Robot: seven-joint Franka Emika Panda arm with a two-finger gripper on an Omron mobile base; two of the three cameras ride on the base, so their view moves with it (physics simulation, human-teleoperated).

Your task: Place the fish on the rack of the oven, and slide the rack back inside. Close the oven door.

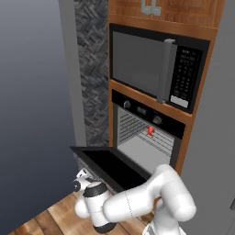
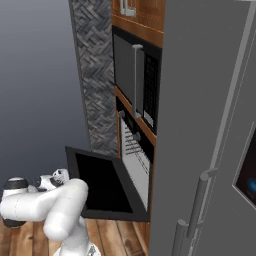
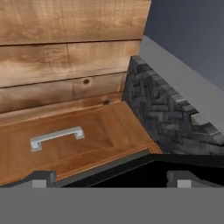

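While the fish (image 1: 150, 132) is already lying on the rack (image 1: 146, 138) inside the oven (image 1: 148, 133), the oven door (image 1: 112, 165) is hanging open and flat. The gripper (image 1: 79, 180) is sitting low beside the door's front edge, jaws apart and holding nothing, so closing is what remains.

Light is flat and even across all three rendered pictures, with no clear source and no glare. The white oven cavity (image 1: 147, 147) reads bright in the left base view, so the small orange-red fish (image 1: 150, 132) stands out sharply. The lowered black oven door (image 1: 114, 166) is the darkest patch, its glass showing no reflection. Shadows are soft. Edges look slightly pixelated; nothing is defocused or warped at the borders.
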